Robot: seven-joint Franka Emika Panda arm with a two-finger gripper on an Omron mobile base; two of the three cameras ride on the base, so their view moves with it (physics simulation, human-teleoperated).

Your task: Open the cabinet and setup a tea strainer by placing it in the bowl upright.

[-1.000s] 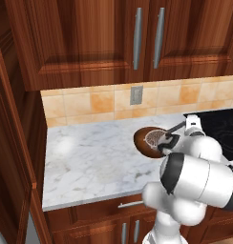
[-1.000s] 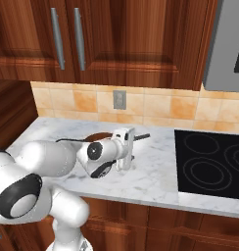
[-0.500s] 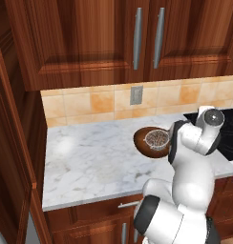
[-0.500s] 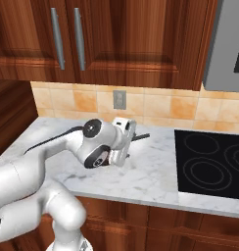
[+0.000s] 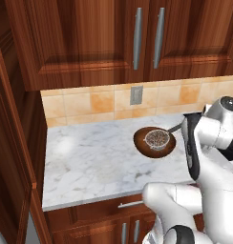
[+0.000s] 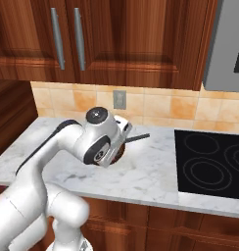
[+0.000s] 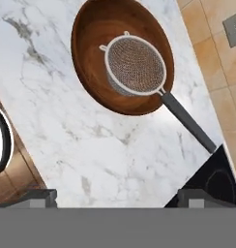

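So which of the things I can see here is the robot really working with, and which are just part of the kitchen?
Part of the job:
- tea strainer, sitting mesh-up inside the bowl
- bowl, on the marble counter
- the robot's open fingers, holding nothing

Just kitchen:
- black cooktop
- wall outlet
- wall cabinets over the counter

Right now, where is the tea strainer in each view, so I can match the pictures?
Left base view: strainer right of centre, sitting in the bowl.
Right base view: mostly behind the arm; its dark handle pokes out at centre.
Hand view: upper middle, in the bowl.
Shared landmark: grey wall outlet.
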